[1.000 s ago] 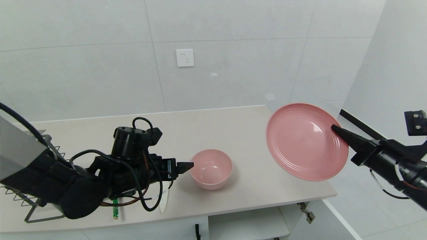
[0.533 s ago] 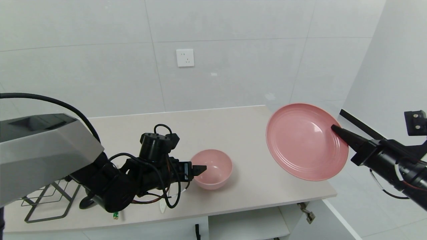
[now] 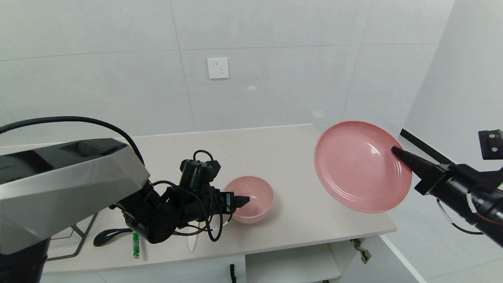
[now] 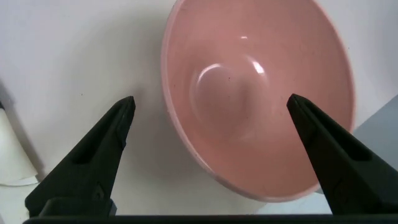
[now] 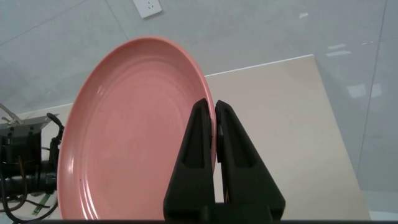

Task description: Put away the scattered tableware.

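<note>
A white tiled wall backs the long beige countertop. The round pink ribbed plate hangs tilted above the counter's right end, its rim pinched between the closed fingers of the right gripper. The small pink bowl sits upright mid-counter. The left gripper is spread wide at its rim, gripping nothing, one finger outside the bowl and the other over it.

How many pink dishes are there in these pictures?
2. A bowl stands on the counter, at the open left gripper. A plate is held tilted in the air by the right gripper, near the counter's right end. The left arm may hide others.
</note>
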### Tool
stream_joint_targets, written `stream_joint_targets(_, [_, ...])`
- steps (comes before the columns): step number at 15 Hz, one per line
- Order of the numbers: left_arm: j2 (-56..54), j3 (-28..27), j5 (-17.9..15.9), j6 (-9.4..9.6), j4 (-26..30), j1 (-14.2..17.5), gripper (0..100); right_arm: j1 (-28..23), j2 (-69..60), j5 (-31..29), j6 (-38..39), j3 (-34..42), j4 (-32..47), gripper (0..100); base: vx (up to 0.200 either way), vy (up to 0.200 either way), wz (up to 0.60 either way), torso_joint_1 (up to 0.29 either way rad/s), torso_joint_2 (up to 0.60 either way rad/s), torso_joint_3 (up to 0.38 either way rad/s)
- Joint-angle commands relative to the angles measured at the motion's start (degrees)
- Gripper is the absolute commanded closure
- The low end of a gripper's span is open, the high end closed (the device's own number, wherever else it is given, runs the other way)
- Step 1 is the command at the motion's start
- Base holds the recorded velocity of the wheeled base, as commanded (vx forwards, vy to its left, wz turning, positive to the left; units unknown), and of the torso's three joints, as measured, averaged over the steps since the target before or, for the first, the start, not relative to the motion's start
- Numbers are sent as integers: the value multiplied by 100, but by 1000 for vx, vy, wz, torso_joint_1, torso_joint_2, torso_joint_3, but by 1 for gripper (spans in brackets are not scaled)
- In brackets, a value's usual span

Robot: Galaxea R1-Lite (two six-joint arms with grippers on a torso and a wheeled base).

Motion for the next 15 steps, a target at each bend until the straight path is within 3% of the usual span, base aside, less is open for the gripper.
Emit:
stream_joint_targets(1, [139, -41, 7, 4, -29, 0, 0, 4, -51, 4, -1, -1, -6, 100, 0, 0, 0, 0, 0, 0])
stream_joint_targets(4, [236, -49, 103, 4, -47, -18, 0, -5, -51, 4, -1, -1, -6, 100, 0, 0, 0, 0, 0, 0])
stream_joint_targets(5, [236, -41, 174, 4, -29, -18, 100, 4, -51, 4, -1, -1, -6, 100, 0, 0, 0, 0, 0, 0])
stream_joint_targets(12, [210, -32, 244, 4, -117, -97, 100, 4, -51, 4, -1, -1, -6, 100, 0, 0, 0, 0, 0, 0])
stream_joint_targets(15, [-230, 188, 332, 21, -495, -18, 100, 13, -42, 4, -1, -10, -6, 100, 0, 0, 0, 0, 0, 0])
